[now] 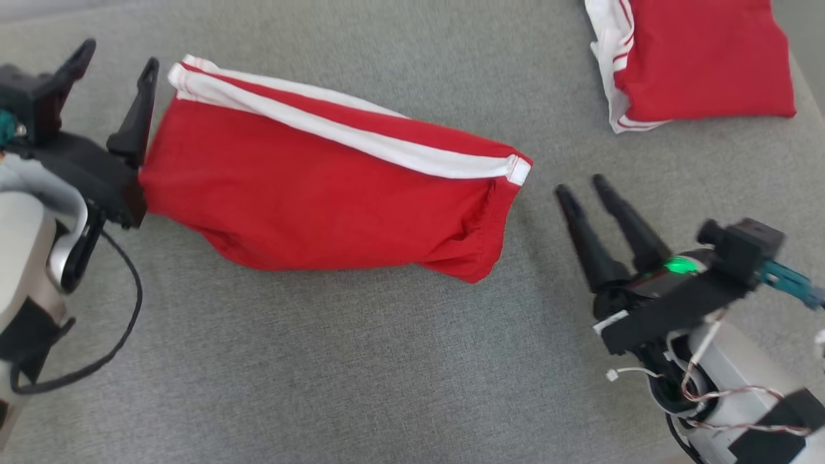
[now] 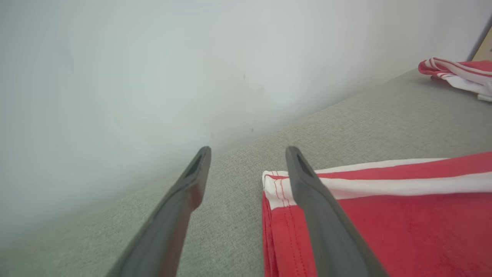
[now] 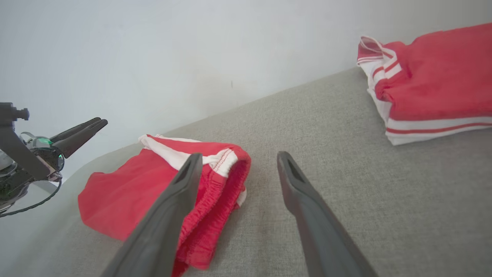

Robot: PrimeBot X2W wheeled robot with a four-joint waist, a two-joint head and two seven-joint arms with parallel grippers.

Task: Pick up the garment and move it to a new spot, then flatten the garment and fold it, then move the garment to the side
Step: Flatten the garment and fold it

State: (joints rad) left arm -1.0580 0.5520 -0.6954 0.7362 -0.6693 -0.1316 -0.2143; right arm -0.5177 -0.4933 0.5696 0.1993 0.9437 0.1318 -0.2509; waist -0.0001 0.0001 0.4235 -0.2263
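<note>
Folded red shorts with a white side stripe (image 1: 322,187) lie on the grey cushion (image 1: 361,361), stretching from upper left to centre. Their hem end (image 2: 384,215) is by my left gripper, their elastic waistband end (image 3: 215,184) by my right gripper. My left gripper (image 1: 119,55) stands open at the garment's left end, one finger against the cloth edge, nothing between the fingers; it is also open in its own wrist view (image 2: 248,154). My right gripper (image 1: 583,187) is open just right of the waistband, apart from it, and open in its wrist view (image 3: 238,159).
A second folded red and white garment (image 1: 696,58) rests at the far right corner of the cushion, also seen as a red and white garment (image 3: 430,80) in the right wrist view. A pale wall (image 3: 153,46) rises behind the cushion. Bare grey fabric spreads in front.
</note>
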